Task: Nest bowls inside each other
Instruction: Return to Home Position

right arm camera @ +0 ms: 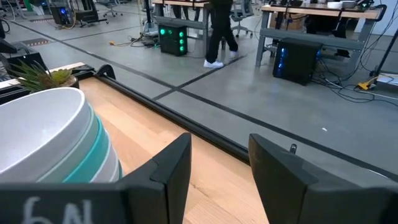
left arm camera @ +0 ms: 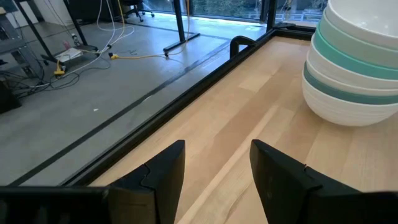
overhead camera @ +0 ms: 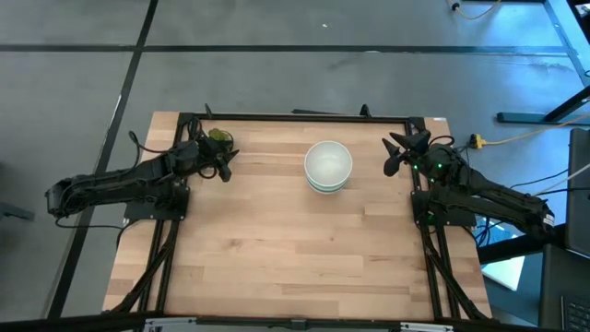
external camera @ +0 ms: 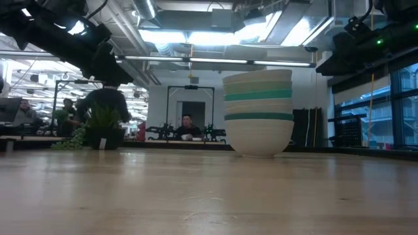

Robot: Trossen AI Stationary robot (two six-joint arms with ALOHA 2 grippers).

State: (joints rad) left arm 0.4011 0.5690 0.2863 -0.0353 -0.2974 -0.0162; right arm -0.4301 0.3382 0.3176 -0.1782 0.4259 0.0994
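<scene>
The bowls [overhead camera: 328, 166] stand nested in one stack on the table's far middle, resting on the bottom white bowl's base. In the low view the stack [external camera: 258, 111] shows white walls with teal and pale green rims between them. It also appears in the left wrist view [left arm camera: 351, 62] and the right wrist view [right arm camera: 53, 140]. My left gripper [overhead camera: 224, 164] hovers open to the stack's left, above the table [left arm camera: 214, 180]. My right gripper [overhead camera: 395, 155] hovers open to the stack's right [right arm camera: 219, 174]. Neither touches a bowl.
A small green plant [overhead camera: 219, 136] sits by the table's far left corner, close to my left gripper. A black frame rail [overhead camera: 295, 117] runs along the far edge. Bare wood lies across the table's near half [overhead camera: 295, 258]. People stand in the room beyond [external camera: 188, 126].
</scene>
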